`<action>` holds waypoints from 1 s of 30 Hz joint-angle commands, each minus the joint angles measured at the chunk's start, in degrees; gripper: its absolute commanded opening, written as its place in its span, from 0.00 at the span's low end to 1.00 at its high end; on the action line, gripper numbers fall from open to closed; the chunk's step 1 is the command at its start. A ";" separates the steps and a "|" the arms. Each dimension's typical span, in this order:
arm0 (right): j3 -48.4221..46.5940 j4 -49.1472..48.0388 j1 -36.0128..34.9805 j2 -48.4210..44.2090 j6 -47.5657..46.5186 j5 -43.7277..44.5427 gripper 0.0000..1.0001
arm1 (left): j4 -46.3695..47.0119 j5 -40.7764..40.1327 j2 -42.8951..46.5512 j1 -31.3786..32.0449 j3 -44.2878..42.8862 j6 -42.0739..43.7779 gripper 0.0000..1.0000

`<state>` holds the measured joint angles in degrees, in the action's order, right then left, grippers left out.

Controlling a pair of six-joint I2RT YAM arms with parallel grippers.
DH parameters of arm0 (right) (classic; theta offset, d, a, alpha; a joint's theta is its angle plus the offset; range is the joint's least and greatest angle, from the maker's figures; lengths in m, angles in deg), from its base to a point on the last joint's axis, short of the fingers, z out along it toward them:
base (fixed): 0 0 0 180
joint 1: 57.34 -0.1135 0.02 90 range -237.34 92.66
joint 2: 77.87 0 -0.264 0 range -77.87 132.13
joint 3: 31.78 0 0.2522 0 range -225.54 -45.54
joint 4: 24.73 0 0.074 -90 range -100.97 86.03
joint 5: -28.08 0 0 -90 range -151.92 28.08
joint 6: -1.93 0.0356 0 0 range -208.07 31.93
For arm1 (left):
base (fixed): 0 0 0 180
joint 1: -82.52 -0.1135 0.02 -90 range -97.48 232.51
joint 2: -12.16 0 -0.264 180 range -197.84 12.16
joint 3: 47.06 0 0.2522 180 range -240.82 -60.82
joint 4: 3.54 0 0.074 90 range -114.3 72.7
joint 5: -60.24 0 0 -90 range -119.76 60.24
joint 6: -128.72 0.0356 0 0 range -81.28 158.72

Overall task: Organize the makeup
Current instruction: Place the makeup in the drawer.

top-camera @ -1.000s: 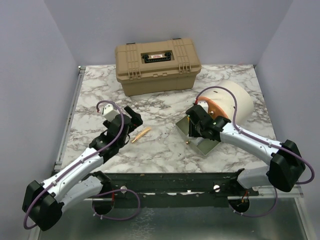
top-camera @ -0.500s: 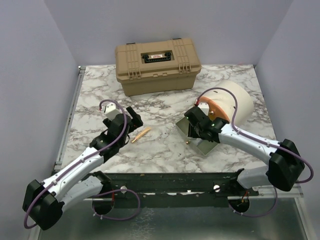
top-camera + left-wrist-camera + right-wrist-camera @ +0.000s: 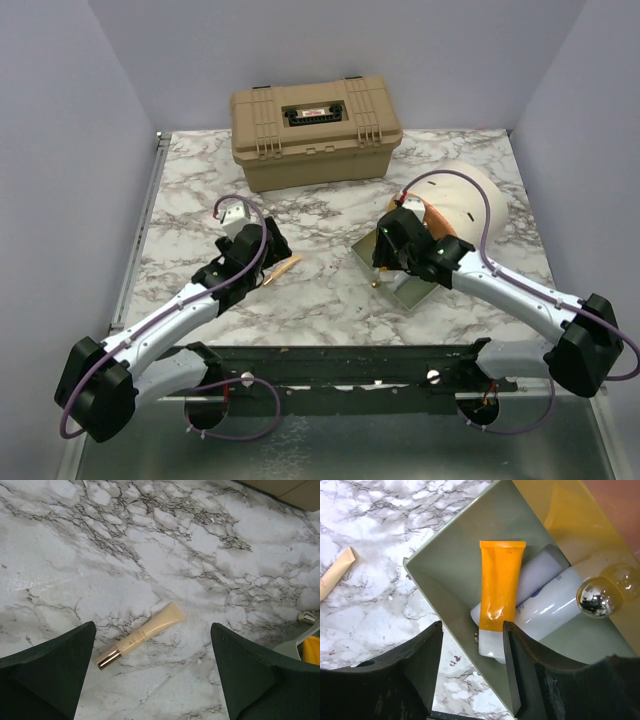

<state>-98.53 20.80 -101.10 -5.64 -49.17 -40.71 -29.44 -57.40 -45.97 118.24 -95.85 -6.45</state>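
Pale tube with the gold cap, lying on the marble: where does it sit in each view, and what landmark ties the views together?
Top external: the pale tube lies left of centre on the marble.
Left wrist: lower centre, slanted, gold cap at its lower left end.
Right wrist: only its flat crimped end shows, at the left edge.
Shared landmark: the green tray, to the tube's right in every view.

Pale lavender walls [image 3: 60, 150] are boxing in a white-grey marble table [image 3: 330, 310] on three sides. Soft, even light is falling. A metal rail [image 3: 138, 245] is running along its left edge.
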 commanded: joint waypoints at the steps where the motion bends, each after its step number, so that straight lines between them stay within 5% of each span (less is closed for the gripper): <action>1: -2.22 0.51 0.57 0.06 -2.37 -2.31 0.52 | -0.46 2.51 -1.74 -0.47 -1.58 0.89 0.99; 6: -0.84 1.78 0.68 3.67 -2.72 2.76 0.46 | -0.23 4.12 -3.18 -0.61 -1.37 -0.09 0.99; 12: -2.55 -2.41 0.64 8.01 -9.06 1.13 0.43 | -0.20 4.31 -2.71 -0.74 -1.54 0.31 0.99; 24: -9.50 -5.77 0.65 18.19 -15.12 1.19 0.20 | -0.25 3.63 -0.40 -1.00 -0.90 -0.80 0.99; 30: -8.46 -7.68 0.73 21.20 -16.32 -1.81 0.18 | -0.25 3.11 0.64 -1.01 -0.24 -0.88 0.99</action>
<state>-107.18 14.85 -100.71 13.83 -63.75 -40.97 -29.42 -54.40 -46.84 117.72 -95.85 -7.12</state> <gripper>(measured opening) 0.190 0.990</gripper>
